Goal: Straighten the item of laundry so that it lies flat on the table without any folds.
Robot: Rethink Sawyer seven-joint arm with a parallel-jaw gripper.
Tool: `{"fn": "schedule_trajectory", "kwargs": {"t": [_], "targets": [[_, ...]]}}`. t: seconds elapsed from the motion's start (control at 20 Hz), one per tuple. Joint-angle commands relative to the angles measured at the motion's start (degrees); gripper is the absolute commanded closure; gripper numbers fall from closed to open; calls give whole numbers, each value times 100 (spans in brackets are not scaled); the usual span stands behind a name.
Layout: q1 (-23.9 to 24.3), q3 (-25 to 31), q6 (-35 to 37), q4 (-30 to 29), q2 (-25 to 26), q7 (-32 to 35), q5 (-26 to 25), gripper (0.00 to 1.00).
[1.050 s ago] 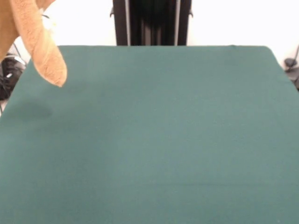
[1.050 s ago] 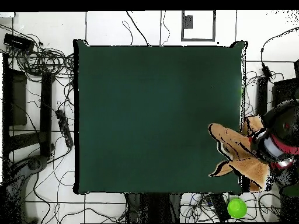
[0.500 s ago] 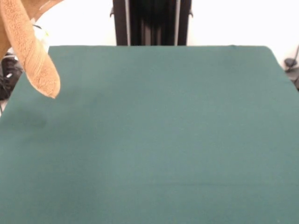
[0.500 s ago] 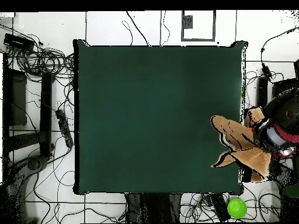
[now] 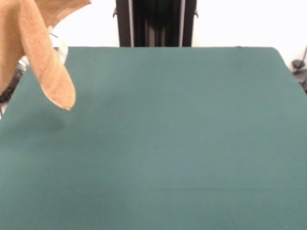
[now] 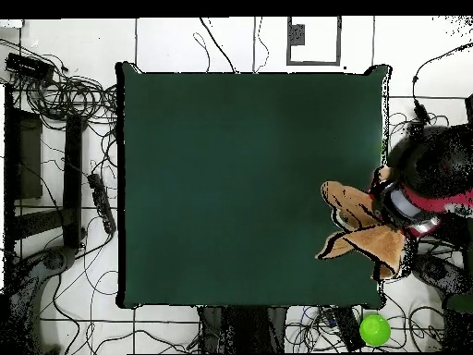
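the table top is bare and free to pass; only the hanging towel blocks one edge.

Nubbly terry cloth towel, matt felt-like table

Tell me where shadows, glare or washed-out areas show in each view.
Front view: the background above the table is washed out white; the hanging towel casts a faint dark patch on the felt below it; no glare on the felt. Overhead view: the table top is evenly lit and dark, with no distinct shadow beside the towel.
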State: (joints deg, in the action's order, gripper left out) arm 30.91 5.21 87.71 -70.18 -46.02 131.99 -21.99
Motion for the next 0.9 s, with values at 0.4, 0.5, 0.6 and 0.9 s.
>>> {"fn": "schedule_trajectory", "kwargs": {"t": [0.4, 0.5, 0.6, 0.9], "targets": [[-806, 734, -1281, -466, 684, 18, 931, 100], [-848, 759, -1472, -462, 765, -9, 1012, 100], [-870, 806, -1633, -440, 847, -51, 1107, 100], [-935, 930, -2004, -381, 1093, 3, 1439, 100]]}}
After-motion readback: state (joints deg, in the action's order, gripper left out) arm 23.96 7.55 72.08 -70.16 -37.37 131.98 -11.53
